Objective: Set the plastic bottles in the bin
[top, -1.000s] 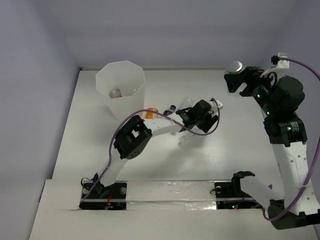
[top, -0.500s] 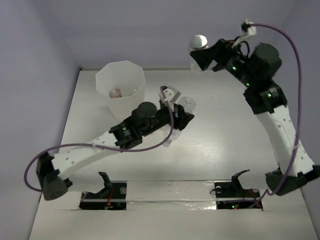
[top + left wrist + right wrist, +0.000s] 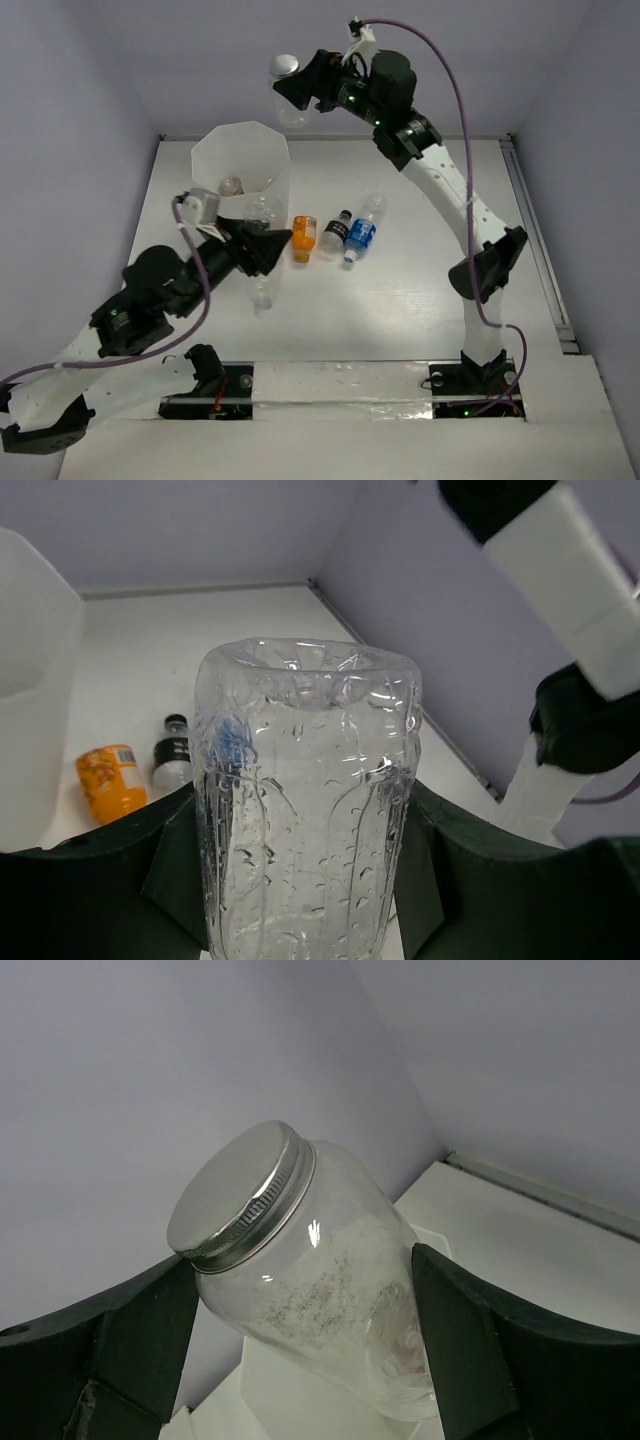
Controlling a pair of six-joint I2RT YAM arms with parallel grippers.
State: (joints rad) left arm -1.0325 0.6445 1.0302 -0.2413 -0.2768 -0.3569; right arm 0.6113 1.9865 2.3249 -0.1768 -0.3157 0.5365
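Your left claw (image 3: 258,247) is clenched on the long bottle (image 3: 305,810), left of centre in the top view. The fingers (image 3: 165,855) press both sides of it, about mid-body. The bottle is clear with droplets inside. It runs up and down the frame, and its upper end overlaps the bin's lower wall in the picture. You can't tell whether they touch.

Your right claw (image 3: 294,92) is grasping the squat bottle (image 3: 310,1260) at upper centre of the top view, against the back wall. It is above and right of the bin rim in the picture. The bottle is clear with a silver metal lid, tilted with the lid to the upper left in the wrist view. A dark finger sits on each side of its body. The bin's white rim shows under it there.

The bin (image 3: 210,170) stands upright at upper left of the table. One small bottle (image 3: 231,186) lies at its bottom, too small for cap colour.

Three bottles lie in a row at table centre, just right of the left claw:
- orange bottle (image 3: 303,238)
- black-capped bottle (image 3: 335,232)
- blue-labelled bottle (image 3: 362,232)

They lie just beside each other.
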